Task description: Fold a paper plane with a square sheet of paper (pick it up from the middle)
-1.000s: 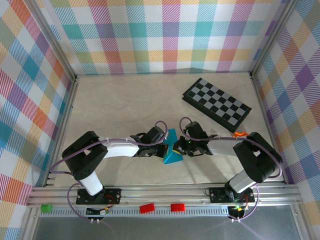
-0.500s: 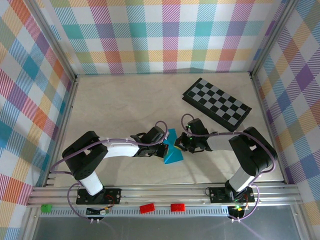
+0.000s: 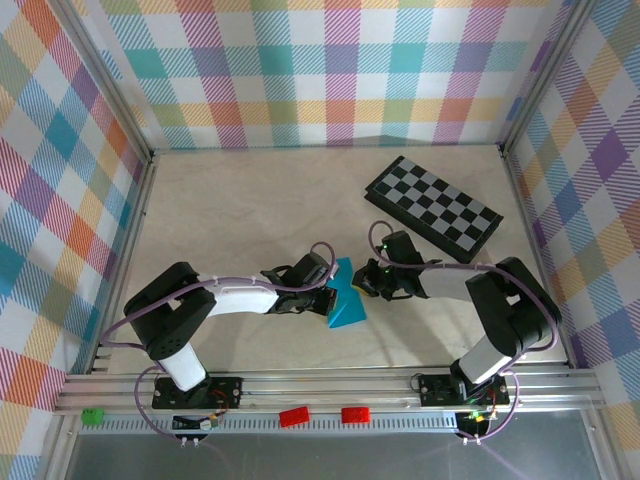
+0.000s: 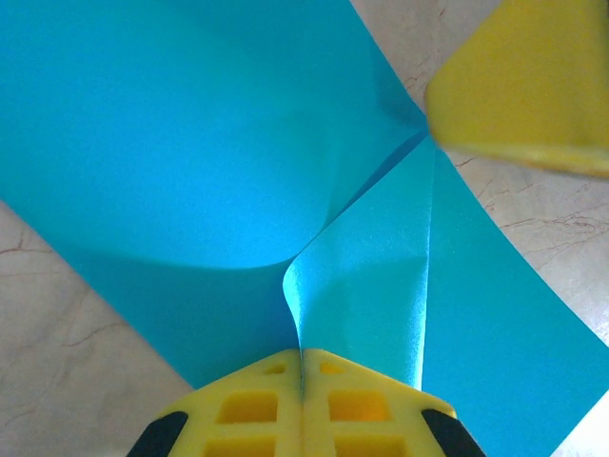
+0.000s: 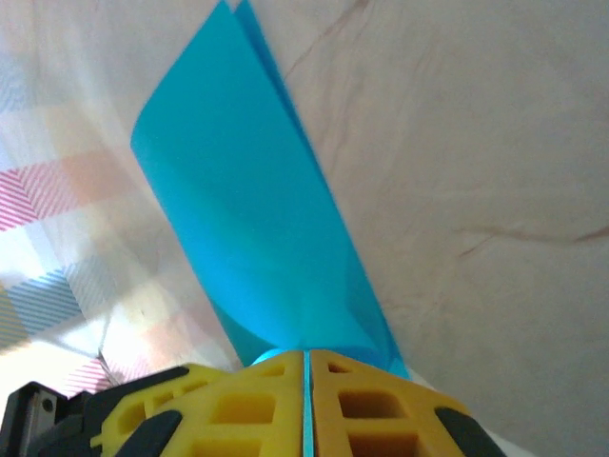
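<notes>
Cyan paper sheet (image 4: pixel 190 143) is pinched by left tool (image 4: pixel 303 357) and right tool (image 5: pixel 306 357), checkered board (image 3: pixel 433 208) lying beyond.

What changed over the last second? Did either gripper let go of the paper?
The right gripper drifted slightly toward the far side of the table as its arm folded in, still pinching the square sheet of paper. Nothing was let go. The left gripper stayed put, shut on the paper; the checkered board did not move.

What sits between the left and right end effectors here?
The blue paper, partly folded. The left end effector and the right end effector pinch it from opposite sides, as the top view shows.
</notes>
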You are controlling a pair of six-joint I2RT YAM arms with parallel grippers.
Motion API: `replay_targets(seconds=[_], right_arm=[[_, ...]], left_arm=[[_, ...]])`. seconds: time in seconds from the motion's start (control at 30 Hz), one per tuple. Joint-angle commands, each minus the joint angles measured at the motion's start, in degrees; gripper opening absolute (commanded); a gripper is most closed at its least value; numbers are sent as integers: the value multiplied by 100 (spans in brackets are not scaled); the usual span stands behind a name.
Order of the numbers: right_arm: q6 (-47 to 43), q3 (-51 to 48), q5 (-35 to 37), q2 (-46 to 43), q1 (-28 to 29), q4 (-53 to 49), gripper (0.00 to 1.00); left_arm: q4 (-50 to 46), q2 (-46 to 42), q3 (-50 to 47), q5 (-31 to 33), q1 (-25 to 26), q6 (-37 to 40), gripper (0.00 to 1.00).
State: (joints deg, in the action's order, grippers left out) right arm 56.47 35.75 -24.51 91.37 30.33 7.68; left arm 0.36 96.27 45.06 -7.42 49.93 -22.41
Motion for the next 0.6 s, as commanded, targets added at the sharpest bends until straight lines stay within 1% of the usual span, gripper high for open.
replay_targets(seconds=[0.0, 0.17, 0.23, 0.33, 0.47, 0.57], right_arm=[[-105, 40, -150, 252, 95, -31, 10], [-235, -23, 397, 343, -53, -618, 9], [-216, -70, 268, 257, -155, -510, 9], [-252, -9, 19, -18, -142, -311, 10], [-248, 122, -243, -217, -63, -329, 12], [-126, 176, -273, -149, 101, -235, 12]], left_arm=[[-495, 146, -120, 15, -41, 88, 0], [-555, 174, -56, 4, -37, 120, 0], [-556, 177, -69, 13, -42, 111, 0], [-549, 187, -75, 4, -39, 109, 0], [-546, 204, -55, 3, -42, 106, 0], [-512, 194, -85, -9, -42, 89, 0]])
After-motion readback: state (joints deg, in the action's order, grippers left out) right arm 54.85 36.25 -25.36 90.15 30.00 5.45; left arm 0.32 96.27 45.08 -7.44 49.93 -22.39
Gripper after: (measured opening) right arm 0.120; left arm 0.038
